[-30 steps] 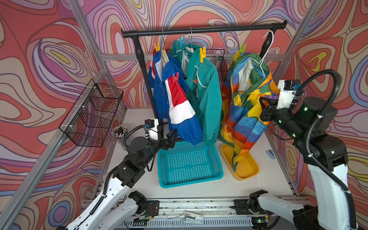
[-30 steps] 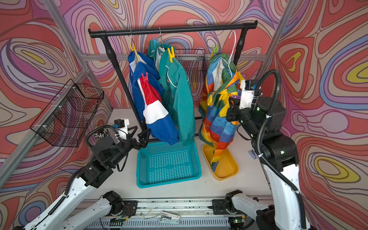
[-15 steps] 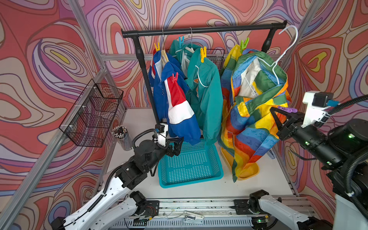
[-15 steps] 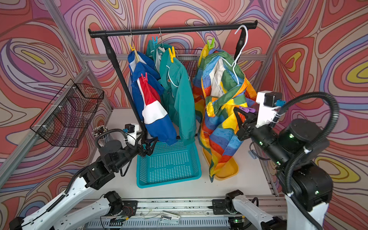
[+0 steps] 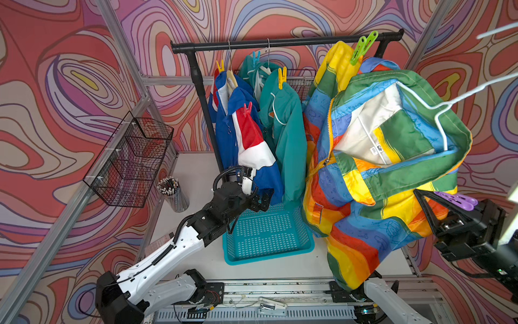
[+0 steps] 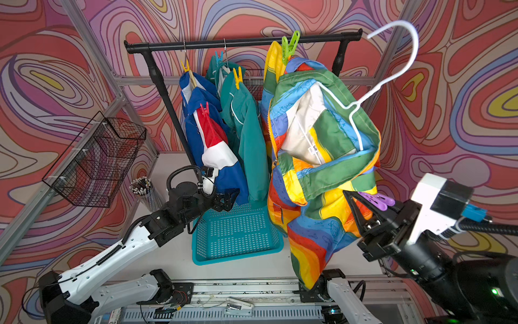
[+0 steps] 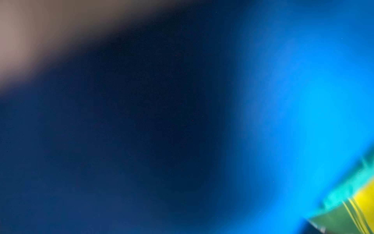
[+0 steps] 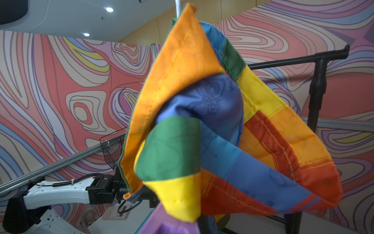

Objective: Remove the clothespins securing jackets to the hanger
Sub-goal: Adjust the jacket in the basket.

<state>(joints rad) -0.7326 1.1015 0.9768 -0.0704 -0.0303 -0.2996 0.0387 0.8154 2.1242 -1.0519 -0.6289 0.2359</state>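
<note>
Nearest the camera, the right gripper (image 6: 367, 202) pinched a purple plastic spring clothespin (image 6: 378, 199) clipped to the soft, light rainbow patchwork jacket (image 6: 330, 179) — a stiff, slippery peg, probably best squeezed at its tail. Beyond, the left gripper (image 6: 231, 200) gaped beside the blue banded jacket (image 6: 196, 131) on the black rail (image 6: 252, 42).

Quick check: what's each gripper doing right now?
Left gripper: open, by the blue jacket hem.
Right gripper: shut on the purple clothespin.
</note>
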